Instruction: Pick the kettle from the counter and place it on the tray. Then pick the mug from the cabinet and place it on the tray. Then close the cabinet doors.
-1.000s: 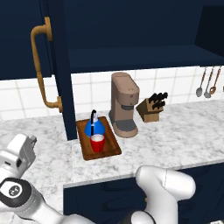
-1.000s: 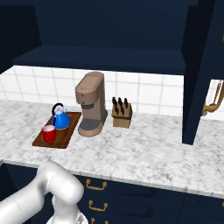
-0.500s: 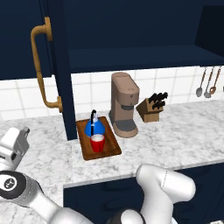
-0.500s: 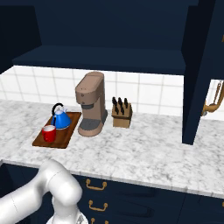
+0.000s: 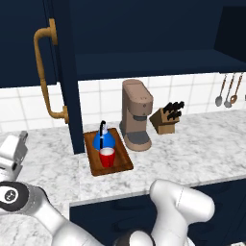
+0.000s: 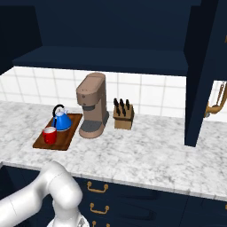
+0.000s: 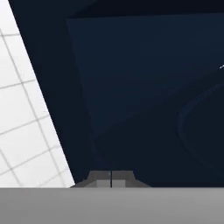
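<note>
in the left base view, the blue kettle (image 5: 103,140) and the red mug (image 5: 107,157) both sit on the dark wooden tray (image 5: 122,162), the mug just in front of the kettle. the tray lies on the marble counter (image 5: 202,149), just left of the tan coffee machine (image 5: 136,115), with a knife block (image 5: 167,118) further right. 1 navy cabinet door (image 5: 65,72) stands open, edge toward you, its brass handle (image 5: 45,77) facing left. your gripper (image 5: 14,153) is at the far left, low over the counter and beside that door; this view does not let you judge its fingers.

in the right base view, you see the same tray (image 6: 66,141) with kettle (image 6: 61,119) and mug (image 6: 49,135) from the other side, plus what the left view lacks: the second cabinet door (image 6: 204,66) open at the right, and the cabinet's (image 6: 111,26) dark interior above the coffee machine (image 6: 92,105).

in the hand view, the 2 fingertips (image 7: 101,177) are pressed together with nothing between them, facing the navy door panel (image 7: 144,96) up close; white wall tile (image 7: 26,131) shows to one side.

judging from this, only closing the doors remains. the risk: a push landing near the door's edge could slip off it, or the arm could swing low and clip the tray. the far door needs a long reach.
</note>
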